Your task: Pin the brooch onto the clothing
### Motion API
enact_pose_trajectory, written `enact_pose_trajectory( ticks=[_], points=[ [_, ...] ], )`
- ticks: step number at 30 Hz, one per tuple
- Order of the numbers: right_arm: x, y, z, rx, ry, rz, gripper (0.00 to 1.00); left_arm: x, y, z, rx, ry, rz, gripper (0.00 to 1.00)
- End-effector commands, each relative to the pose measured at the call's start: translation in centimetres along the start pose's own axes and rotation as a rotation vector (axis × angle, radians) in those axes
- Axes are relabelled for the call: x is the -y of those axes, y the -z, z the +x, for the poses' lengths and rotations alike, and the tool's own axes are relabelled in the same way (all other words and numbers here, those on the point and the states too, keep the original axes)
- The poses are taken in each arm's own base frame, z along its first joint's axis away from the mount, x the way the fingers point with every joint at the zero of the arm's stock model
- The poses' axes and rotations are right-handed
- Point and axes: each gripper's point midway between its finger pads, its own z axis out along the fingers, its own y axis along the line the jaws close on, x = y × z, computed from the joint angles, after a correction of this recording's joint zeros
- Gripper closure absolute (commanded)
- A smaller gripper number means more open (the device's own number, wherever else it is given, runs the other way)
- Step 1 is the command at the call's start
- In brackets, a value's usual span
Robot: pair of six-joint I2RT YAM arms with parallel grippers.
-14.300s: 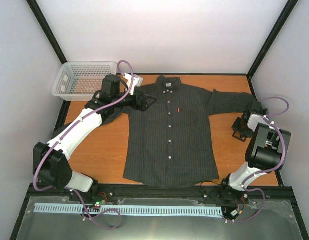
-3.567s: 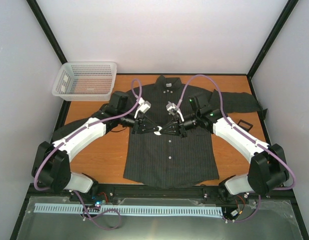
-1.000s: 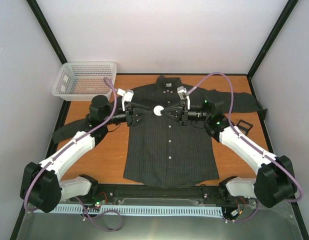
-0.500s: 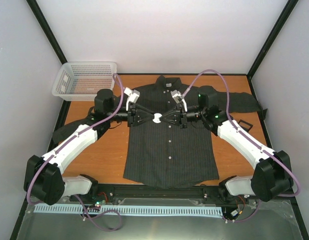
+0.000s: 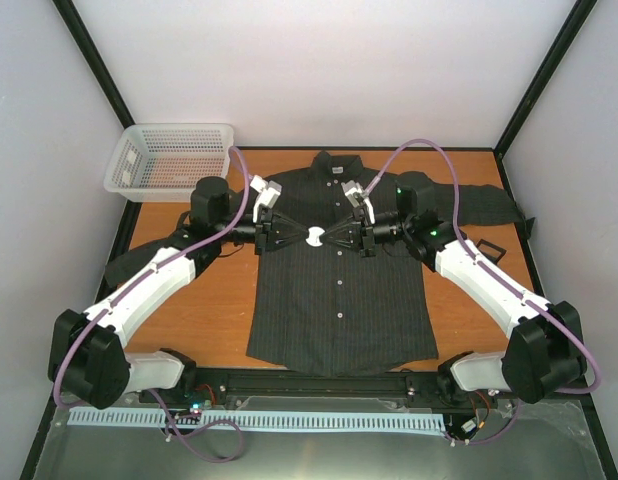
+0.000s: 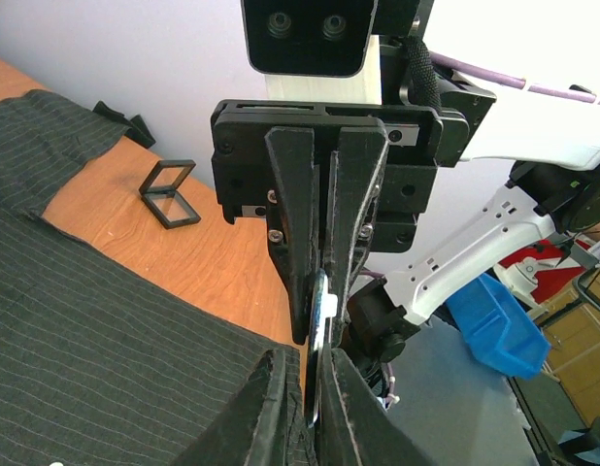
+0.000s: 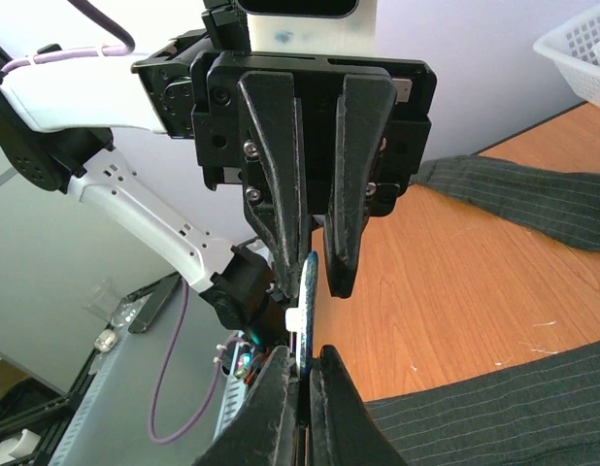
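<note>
Brooch (image 5: 314,237): likely light, stiff, slippery; best pinched at rim. Clamped in right gripper (image 5: 326,237); flanked narrowly by left gripper (image 5: 302,237), contact unclear.

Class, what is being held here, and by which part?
The small white round brooch: right hand pinches one rim; left hand flanks the opposite rim, grip uncertain.

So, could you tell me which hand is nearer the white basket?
Left. The left hand sits below-right of the basket; the right hand lies farther right, over the shirt.
</note>
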Motion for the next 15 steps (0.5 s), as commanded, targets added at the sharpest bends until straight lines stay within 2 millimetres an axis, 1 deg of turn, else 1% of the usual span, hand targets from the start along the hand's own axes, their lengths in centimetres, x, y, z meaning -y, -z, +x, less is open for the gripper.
enact_pose_trajectory(
  ticks=[1,4,9,12,15],
  points=[
    [-0.74,0.01,-0.87,0.003,0.036,-0.028,0.97,0.83,-0.33,-0.91,-0.008,-0.045,0.029,0.88],
    [-0.71,-0.02,-0.81,0.001,0.033,-0.031,0.97,1.03,-0.45,-0.84,-0.016,-0.049,0.035,0.9],
    [-0.55,-0.06,-0.67,-0.002,0.03,-0.029,0.97,0.89,-0.64,-0.68,-0.026,-0.043,0.034,0.88],
    [-0.59,-0.05,-0.73,-0.001,0.031,-0.029,0.98,0.8,-0.66,-0.66,-0.027,-0.042,0.032,0.95],
    [-0.54,-0.06,-0.62,-0.003,0.026,-0.029,0.98,0.83,-0.68,-0.65,-0.029,-0.046,0.03,0.98]
  ],
)
